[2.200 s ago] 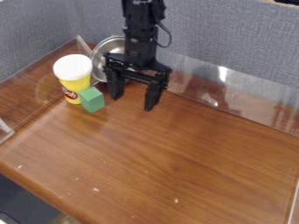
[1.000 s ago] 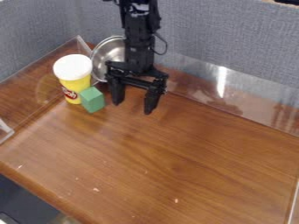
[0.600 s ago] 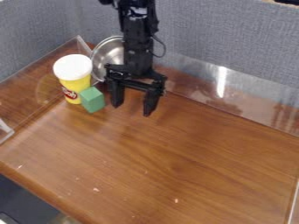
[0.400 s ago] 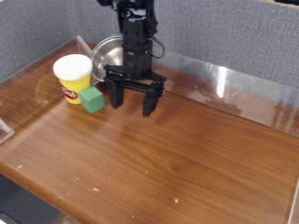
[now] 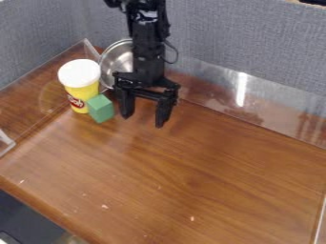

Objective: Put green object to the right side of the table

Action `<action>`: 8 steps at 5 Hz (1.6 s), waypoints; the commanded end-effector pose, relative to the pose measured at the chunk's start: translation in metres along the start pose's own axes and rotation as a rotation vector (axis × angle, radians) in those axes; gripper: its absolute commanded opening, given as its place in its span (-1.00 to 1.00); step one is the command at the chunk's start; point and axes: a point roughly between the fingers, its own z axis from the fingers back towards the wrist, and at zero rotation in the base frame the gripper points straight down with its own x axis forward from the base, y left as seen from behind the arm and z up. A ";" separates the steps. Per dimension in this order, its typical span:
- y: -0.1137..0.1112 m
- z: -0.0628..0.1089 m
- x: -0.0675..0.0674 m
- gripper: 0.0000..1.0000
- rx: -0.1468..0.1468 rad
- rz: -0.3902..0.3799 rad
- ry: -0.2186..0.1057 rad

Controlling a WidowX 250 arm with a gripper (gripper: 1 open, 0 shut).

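Near the table's [image 5: 192,181] far-left corner, the small matte green cube [image 5: 101,110] sits against a yellow cup [image 5: 79,84]; just beside it, the black gripper [image 5: 144,114] hangs open, empty.

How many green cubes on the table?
1. The green cube sits at the table's left rear, right in front of the yellow cup. None seem hidden.

The gripper [image 5: 144,112] hangs spread wide, low over the surface [image 5: 192,181], just beside the green cube [image 5: 101,110] and yellow cup [image 5: 79,84].
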 end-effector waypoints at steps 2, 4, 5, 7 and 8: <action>0.006 0.016 0.009 1.00 -0.009 0.015 -0.063; 0.023 0.018 0.008 1.00 -0.009 0.051 -0.074; 0.030 0.019 0.008 1.00 -0.009 0.063 -0.077; 0.041 0.020 0.011 1.00 -0.006 0.079 -0.085; 0.049 0.020 0.012 1.00 -0.002 0.093 -0.087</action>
